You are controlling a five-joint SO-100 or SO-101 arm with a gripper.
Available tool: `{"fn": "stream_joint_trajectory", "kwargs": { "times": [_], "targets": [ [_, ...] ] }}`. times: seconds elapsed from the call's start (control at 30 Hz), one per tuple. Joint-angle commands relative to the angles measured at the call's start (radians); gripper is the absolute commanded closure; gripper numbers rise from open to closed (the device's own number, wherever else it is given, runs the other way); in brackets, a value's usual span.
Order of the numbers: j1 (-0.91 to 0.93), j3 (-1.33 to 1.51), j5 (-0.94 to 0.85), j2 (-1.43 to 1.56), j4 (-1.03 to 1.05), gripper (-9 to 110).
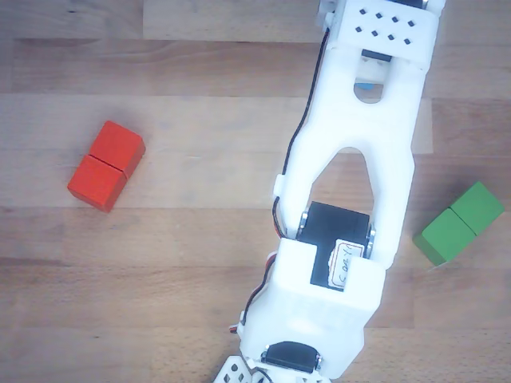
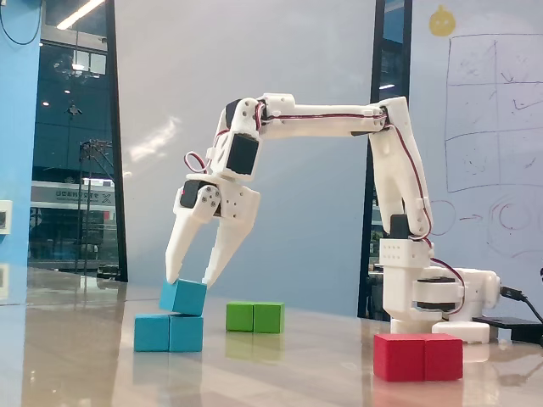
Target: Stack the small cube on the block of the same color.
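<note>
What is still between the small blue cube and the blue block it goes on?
Nothing visible. In the fixed view the small cube, tilted, already touches the block's top, with the gripper at its upper edge.

open table btwn green block (image 2: pixel 254 317) & red block (image 2: pixel 418 356), arm (image 2: pixel 322 119) spans above

Wood table (image 1: pixel 184 48): red block (image 1: pixel 105 165), green block (image 1: pixel 457 223), block (image 2: pixel 168 333)
</note>
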Motion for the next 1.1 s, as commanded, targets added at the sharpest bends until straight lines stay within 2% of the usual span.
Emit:
{"fn": "stream_joint_trajectory", "kwargs": {
  "times": [0.0,0.6,0.9,1.07],
  "targets": [
    [0.0,-0.055,0.009,0.02,0.0,88],
    [-0.012,-0.055,-0.005,0.017,0.012,87],
    [-0.009,-0.055,0.006,0.018,0.014,70],
    [-0.002,-0.055,0.006,0.02,0.014,68]
  ]
}}
